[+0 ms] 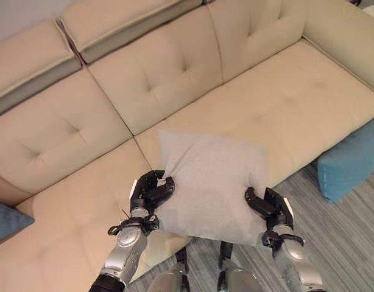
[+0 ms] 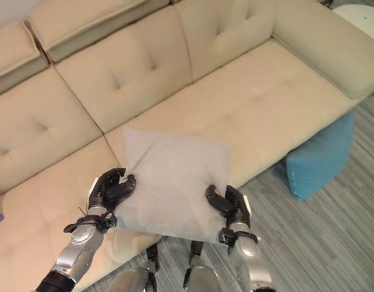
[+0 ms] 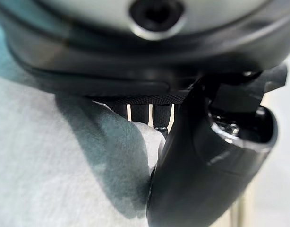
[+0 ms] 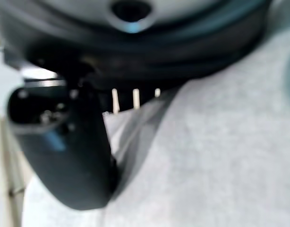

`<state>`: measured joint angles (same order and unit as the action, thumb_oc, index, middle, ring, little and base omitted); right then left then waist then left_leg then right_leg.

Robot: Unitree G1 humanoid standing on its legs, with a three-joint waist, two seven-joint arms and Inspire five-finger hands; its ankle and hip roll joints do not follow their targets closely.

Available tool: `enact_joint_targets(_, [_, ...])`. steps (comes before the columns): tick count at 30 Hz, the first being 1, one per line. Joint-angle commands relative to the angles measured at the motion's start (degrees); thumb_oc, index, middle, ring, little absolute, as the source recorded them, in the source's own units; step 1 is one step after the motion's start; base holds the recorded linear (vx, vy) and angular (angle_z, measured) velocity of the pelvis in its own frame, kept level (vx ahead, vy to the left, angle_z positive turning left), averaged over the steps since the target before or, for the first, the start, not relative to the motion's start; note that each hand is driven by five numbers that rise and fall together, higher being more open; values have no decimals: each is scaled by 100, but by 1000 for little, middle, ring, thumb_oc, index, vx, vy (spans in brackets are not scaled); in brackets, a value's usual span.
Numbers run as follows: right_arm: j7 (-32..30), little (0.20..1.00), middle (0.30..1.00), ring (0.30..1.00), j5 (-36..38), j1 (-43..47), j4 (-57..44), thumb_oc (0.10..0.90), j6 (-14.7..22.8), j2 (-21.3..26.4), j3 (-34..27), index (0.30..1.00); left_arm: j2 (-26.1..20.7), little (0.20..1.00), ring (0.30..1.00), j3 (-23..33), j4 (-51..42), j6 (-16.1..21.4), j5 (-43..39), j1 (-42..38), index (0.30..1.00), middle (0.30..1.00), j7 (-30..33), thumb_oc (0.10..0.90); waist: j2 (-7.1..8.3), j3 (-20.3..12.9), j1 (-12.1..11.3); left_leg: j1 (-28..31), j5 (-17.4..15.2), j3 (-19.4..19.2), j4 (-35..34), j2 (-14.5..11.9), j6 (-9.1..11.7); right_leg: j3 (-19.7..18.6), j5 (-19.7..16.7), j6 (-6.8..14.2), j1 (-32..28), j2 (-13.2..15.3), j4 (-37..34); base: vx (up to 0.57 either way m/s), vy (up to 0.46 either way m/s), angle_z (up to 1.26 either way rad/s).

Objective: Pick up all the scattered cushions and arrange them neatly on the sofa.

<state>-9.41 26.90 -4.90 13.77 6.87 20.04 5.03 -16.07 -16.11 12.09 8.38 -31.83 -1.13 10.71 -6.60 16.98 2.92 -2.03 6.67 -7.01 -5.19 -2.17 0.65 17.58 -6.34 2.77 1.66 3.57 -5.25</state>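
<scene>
With my left hand [image 1: 151,193] and right hand [image 1: 264,205] clamped on the grey cushion's [image 1: 210,182] edges over the sofa [image 1: 278,103] seat's front, I judged placement next, toward the backrest at 12 o'clock.

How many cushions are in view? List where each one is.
3: a grey cushion held by the left hand and right hand above the sofa; a teal cushion on the floor; a dark blue cushion at the left edge. Others may be hidden.

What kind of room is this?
Probably a living room: a cream corner sofa, a grey cushion held by both hands, a blue cushion on striped carpet.
</scene>
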Motion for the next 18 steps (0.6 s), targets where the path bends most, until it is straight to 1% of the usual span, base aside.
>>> enact_joint_targets(1, [460, 300, 300, 300, -190, 248, -932, 400, 639, -206, 117, 300, 39, 300, 300, -74, -598, 534, 233, -261, 300, 300, -567, 400, 357, -785, -5, 148, -794, -41, 451, 144, 183, -79, 1336, 111, -263, 30, 710, -14, -98, 21])
enact_joint_targets(4, [457, 300, 300, 300, -304, 155, -1084, 400, 626, -166, 13, 300, 103, 300, 300, 22, -642, 517, 57, -29, 300, 300, -656, 400, 475, -711, -70, -59, -952, 45, 1118, 124, 238, 11, 1417, 2, -441, 34, 677, -29, -90, 28])
enact_joint_targets(5, [457, 300, 300, 300, -305, 156, -1085, 400, 625, -167, 12, 300, 102, 300, 300, 23, -643, 516, 56, -31, 300, 300, -656, 400, 475, -726, -62, -85, -938, 53, 1119, 127, 235, 20, 1403, 3, -424, 36, 669, -42, -71, 37])
enact_joint_targets(6, [415, 300, 300, 300, -300, 136, -1104, 400, 655, -161, -45, 300, 136, 300, 300, 41, -653, 537, -34, 37, 300, 300, -620, 400, 561, -644, -126, -321, -972, 26, 1510, 125, 280, 101, 1440, -39, -557, 77, 625, -53, -52, 41])
enact_joint_targets(8, [338, 300, 300, 300, -278, 146, -1125, 400, 675, -195, -102, 300, 146, 300, 300, 6, -670, 519, -43, 68, 300, 300, -577, 400, 628, -608, -166, -599, -937, -128, 1686, 133, 262, 230, 1439, -38, -610, 97, 558, -79, -52, 44])
enact_joint_targets(9, [269, 300, 300, 300, -286, 159, -1130, 400, 678, -209, -149, 300, 142, 300, 300, 4, -665, 512, -41, 77, 300, 300, -550, 400, 676, -614, -181, -817, -876, -342, 1737, 115, 235, 320, 1424, -33, -605, 114, 516, -1, -42, 51])
enact_joint_targets(10, [214, 300, 300, 300, -305, 166, -1148, 400, 695, -234, -173, 300, 134, 300, 300, -6, -667, 505, -31, 76, 300, 300, -535, 400, 692, -669, -169, -859, -935, -620, 1670, 51, 248, 342, 1519, 2, -645, 97, 494, 35, -18, 65])
enact_joint_targets(11, [174, 300, 300, 300, -316, 202, -1175, 400, 690, -244, -181, 300, 113, 300, 300, -17, -686, 501, 18, 68, 300, 300, -526, 400, 688, -695, -167, -897, -912, -843, 1611, 17, 176, 396, 1528, -17, -629, 86, 510, 109, 40, 74])
enact_joint_targets(12, [166, 300, 300, 300, -346, 234, -1173, 400, 695, -246, -166, 300, 77, 300, 300, -27, -690, 505, 76, 57, 300, 300, -536, 400, 682, -767, -179, -823, -908, -962, 1432, -17, 145, 431, 1545, 6, -617, 64, 525, 110, 68, 52])
enact_joint_targets(13, [175, 300, 300, 300, -367, 228, -1198, 400, 689, -275, -141, 300, 51, 300, 300, -25, -704, 499, 130, 70, 300, 300, -537, 400, 686, -836, -178, -721, -934, -971, 1289, 5, 93, 472, 1562, 30, -628, 49, 577, 165, 100, 27])
enact_joint_targets(14, [161, 300, 300, 300, -390, 260, -1168, 400, 690, -291, -96, 300, 10, 300, 300, -9, -737, 512, 175, 92, 300, 300, -490, 400, 708, -840, -224, -687, -956, -833, 1314, 82, 61, 488, 1623, 56, -628, 59, 714, 223, 146, 14])
enact_joint_targets(15, [244, 300, 300, 300, -406, 247, -1209, 400, 650, -351, -110, 300, -35, 300, 300, 40, -795, 504, 171, 125, 300, 300, -517, 400, 736, -883, -225, -558, -1027, -766, 1191, 145, -17, 539, 1702, 113, -622, 137, 1001, 163, 132, 2])
enact_joint_targets(16, [245, 300, 300, 300, -406, 244, -1211, 400, 648, -354, -109, 300, -38, 300, 300, 41, -798, 502, 171, 129, 300, 300, -517, 400, 741, -881, -224, -548, -1024, -767, 1180, 152, -21, 539, 1709, 118, -622, 144, 1013, 169, 154, -3])
enact_joint_targets(17, [256, 300, 300, 300, -411, 241, -1209, 400, 637, -400, -100, 300, -58, 300, 300, 64, -807, 490, 219, 174, 300, 300, -507, 400, 741, -922, -238, -402, -1085, -774, 1083, 195, -88, 566, 1736, 160, -614, 210, 1195, 71, 76, -4])
enact_joint_targets(18, [256, 300, 300, 300, -413, 237, -1210, 400, 637, -403, -98, 300, -61, 300, 300, 65, -812, 488, 221, 181, 300, 300, -506, 400, 747, -918, -240, -382, -1081, -779, 1064, 205, -95, 561, 1748, 169, -614, 223, 1219, 222, 282, 7])
